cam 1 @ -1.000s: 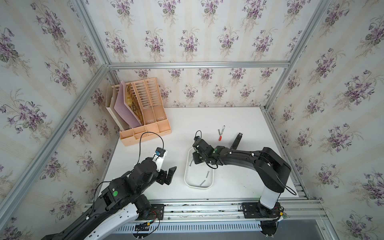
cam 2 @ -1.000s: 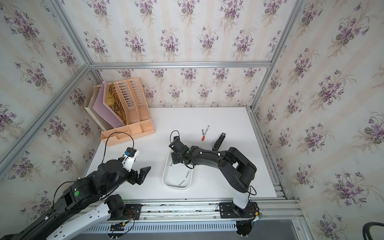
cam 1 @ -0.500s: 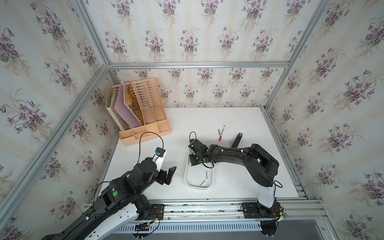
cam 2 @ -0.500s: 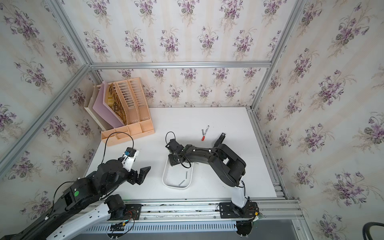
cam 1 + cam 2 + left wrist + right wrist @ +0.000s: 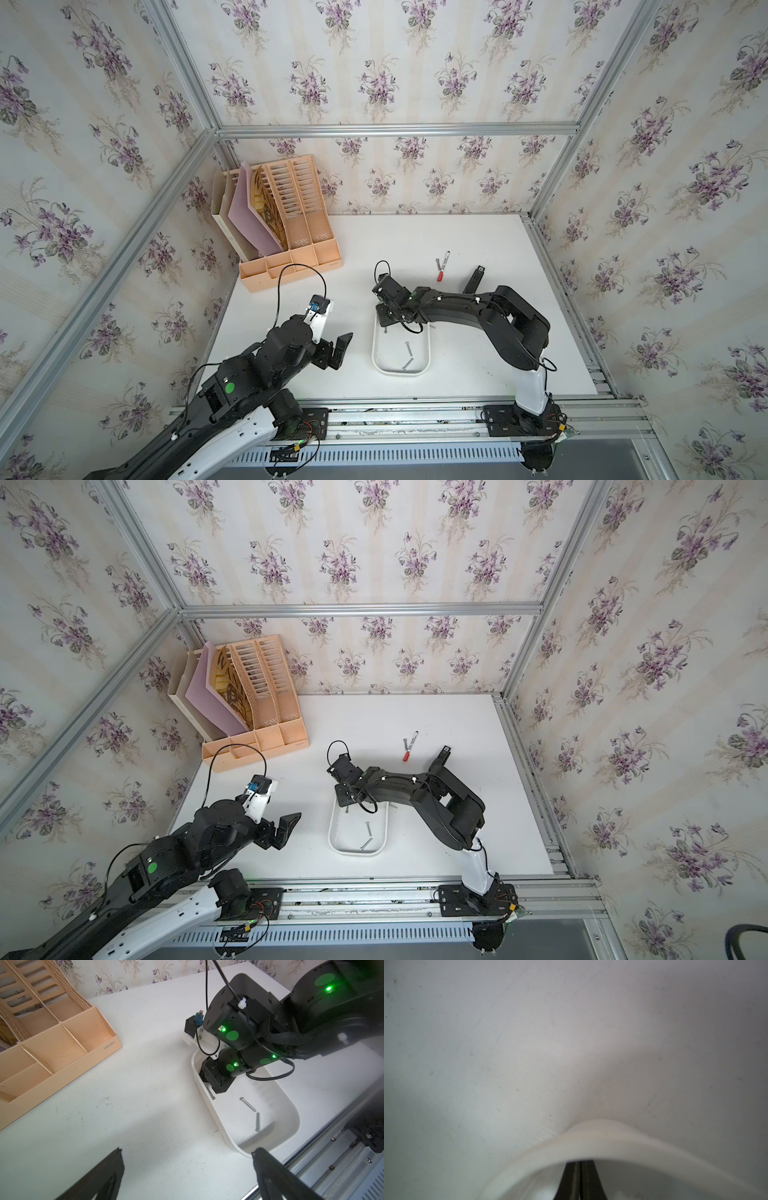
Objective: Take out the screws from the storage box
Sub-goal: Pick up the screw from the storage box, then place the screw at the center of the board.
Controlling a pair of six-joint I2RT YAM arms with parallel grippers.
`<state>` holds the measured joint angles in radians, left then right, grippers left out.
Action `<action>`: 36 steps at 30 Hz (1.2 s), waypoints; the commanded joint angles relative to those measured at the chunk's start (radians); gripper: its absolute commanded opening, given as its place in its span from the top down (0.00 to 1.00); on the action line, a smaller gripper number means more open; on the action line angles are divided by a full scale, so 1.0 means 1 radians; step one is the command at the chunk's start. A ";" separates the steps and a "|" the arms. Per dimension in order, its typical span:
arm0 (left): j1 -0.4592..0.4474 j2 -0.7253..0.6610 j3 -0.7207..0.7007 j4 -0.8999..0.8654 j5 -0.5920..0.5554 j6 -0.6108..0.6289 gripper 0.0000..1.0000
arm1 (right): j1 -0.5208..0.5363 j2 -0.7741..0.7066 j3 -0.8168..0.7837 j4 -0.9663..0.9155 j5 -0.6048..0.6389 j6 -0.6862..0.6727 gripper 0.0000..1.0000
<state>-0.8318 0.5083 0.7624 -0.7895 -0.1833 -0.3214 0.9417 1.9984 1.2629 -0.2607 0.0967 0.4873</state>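
Right gripper (image 5: pixel 580 1176), pressed together, sits in the storage box (image 5: pixel 286 1105) by its rim; screws (image 5: pixel 248 1104) lie near; left gripper (image 5: pixel 187 1150) spread wide over bare table (image 5: pixel 135 1115).

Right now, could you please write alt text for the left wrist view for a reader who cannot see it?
The black right gripper dips into one end of a shallow white plastic storage box holding three thin silver metal screws on a white table. A peach-orange slatted file organizer stands apart from it; the open left gripper frames the foreground.
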 commanded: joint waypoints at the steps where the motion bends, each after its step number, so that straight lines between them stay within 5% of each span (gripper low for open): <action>1: -0.001 -0.002 0.008 0.017 -0.010 -0.001 0.01 | 0.000 -0.013 -0.018 -0.080 0.015 -0.003 1.00; 17: -0.001 -0.006 0.008 0.015 -0.012 -0.001 0.01 | -0.029 -0.410 -0.251 0.064 0.191 0.017 1.00; 23: -0.001 -0.007 0.009 0.016 -0.012 -0.003 0.01 | -0.135 -0.521 -0.332 0.044 0.241 0.107 1.00; 29: 0.000 -0.005 0.009 0.015 -0.013 -0.003 0.01 | -0.283 -0.515 -0.370 0.002 0.172 0.177 1.00; 36: 0.000 -0.008 0.008 0.016 -0.013 -0.001 0.01 | -0.323 -0.394 -0.330 -0.049 0.129 0.197 1.00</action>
<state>-0.8322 0.5022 0.7624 -0.7895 -0.1841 -0.3218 0.6247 1.5753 0.9184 -0.2710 0.2440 0.6559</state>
